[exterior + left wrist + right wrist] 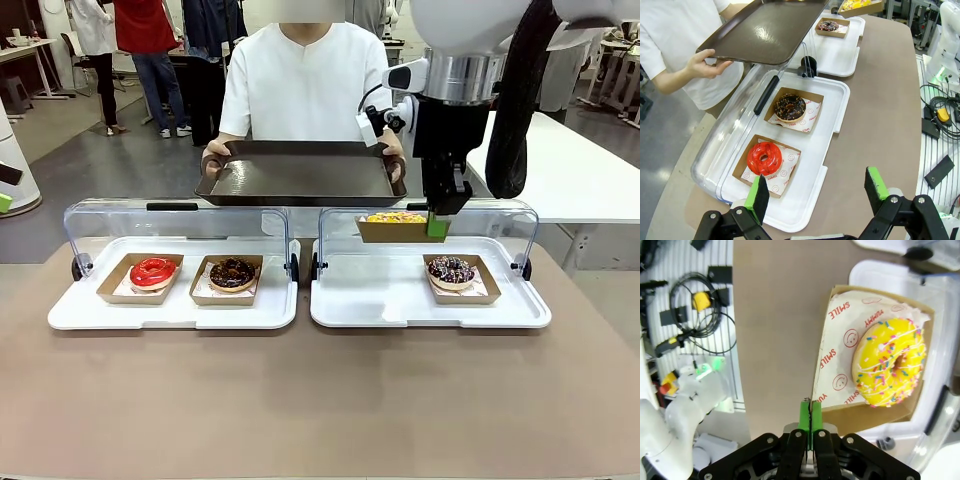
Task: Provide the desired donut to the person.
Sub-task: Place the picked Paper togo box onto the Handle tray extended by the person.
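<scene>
Currently the right gripper (437, 226) is pinched tight on the edge of the cardboard box (388, 233) carrying the yellow sprinkled donut (395, 216). The box hangs above the right white tray (370, 300), just in front of the dark serving tray (300, 178) held by the person (305, 80). The left gripper (817, 187) gapes wide and empty near the red donut (764, 157).

We see a grey floor (110, 170) across the upper left of the front view. A light desk (25, 50) stands in the far corner, with a bystander in a red top (145, 25) near it. A long white table (570, 170) stands at the upper right. The brown tabletop (320, 400) spans the lower half. Along the right edge of the left wrist view, black cables (939, 100) lie on a pale surface.
</scene>
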Controlling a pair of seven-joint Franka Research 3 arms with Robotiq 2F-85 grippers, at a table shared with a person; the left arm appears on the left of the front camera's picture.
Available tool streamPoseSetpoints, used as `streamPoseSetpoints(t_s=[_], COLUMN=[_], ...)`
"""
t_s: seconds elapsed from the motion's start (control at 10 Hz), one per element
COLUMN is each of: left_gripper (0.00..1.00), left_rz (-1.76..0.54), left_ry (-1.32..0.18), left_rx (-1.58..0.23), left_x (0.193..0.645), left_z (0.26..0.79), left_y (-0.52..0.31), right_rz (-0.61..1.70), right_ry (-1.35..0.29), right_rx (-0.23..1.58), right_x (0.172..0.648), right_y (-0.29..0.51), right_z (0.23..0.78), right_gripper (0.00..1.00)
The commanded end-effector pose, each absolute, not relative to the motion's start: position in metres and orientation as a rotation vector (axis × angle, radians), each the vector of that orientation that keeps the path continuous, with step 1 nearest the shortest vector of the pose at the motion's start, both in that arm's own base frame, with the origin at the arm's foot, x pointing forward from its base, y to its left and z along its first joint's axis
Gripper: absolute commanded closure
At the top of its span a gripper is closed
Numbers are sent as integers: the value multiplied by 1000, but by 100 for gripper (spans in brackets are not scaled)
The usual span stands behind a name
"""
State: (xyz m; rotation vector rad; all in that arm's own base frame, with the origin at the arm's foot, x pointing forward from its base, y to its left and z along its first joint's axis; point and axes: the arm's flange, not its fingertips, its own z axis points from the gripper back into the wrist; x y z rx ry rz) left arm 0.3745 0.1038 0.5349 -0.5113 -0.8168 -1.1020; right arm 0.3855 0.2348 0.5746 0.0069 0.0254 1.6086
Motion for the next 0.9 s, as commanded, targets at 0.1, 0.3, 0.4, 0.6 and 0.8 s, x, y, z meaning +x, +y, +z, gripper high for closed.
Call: streamPoseSetpoints(t_s=[0.1,0.3,0.4,0.6,0.8], left_gripper=[0,0,0,0,0], left_rz=[-1104,-1104,-1104,-1104,-1104], left_ry=[-827,-827,-827,-827,-827], left_rx=[-518,-518,-518,-518,-518], left_x=[374,374,374,374,374], left_z=[535,535,535,535,535], left_y=[105,105,105,105,105], right_rz=[1625,1611,1614,1663,1653], right_ry=[-106,-177,-197,-200,-201], right_rx=[-55,-91,-115,-113,-147], right_x=[372,376,380,400,431], right_y=[241,249,254,263,276], right_z=[622,656,667,671,664], right_gripper=[99,99,99,99,99])
